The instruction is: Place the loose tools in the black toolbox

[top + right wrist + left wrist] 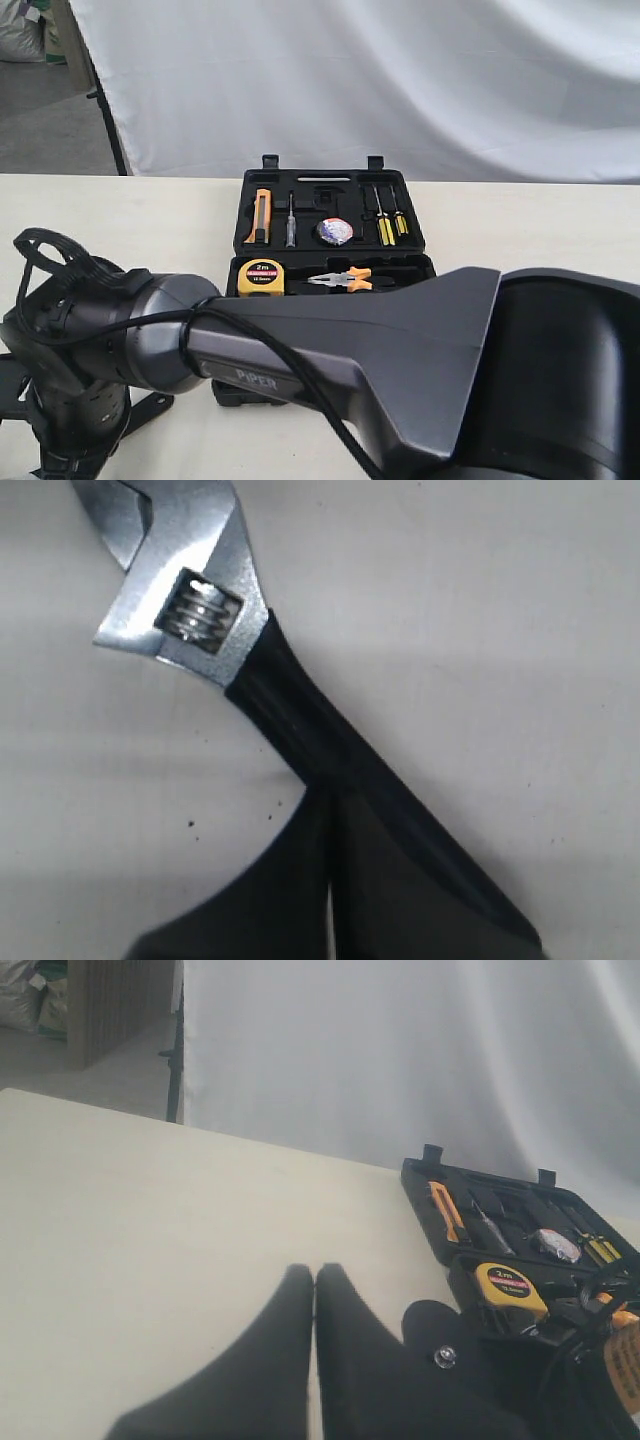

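Right claw [330, 805] shut tight, tips meeting at the wrench [285, 715] handle; real pinch or only touching, can't tell. Wrench runs upper left to lower right of the right wrist frame, over bare table [480, 630], not boxed. Handle end chosen probably so the head leads into its recess. Left claw [314, 1280] shut, empty, likely just out of the way. Toolbox [350, 205] open, centre of exterior frame; tape roll [334, 232] in lid.

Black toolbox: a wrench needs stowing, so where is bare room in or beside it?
Bare: cream tabletop on both sides of the black moulded plastic toolbox, and the recess right of the orange-handled pliers. Crowded: the far half, with orange knife, yellow-handled screwdrivers and dark tape roll. The near edge is hidden.
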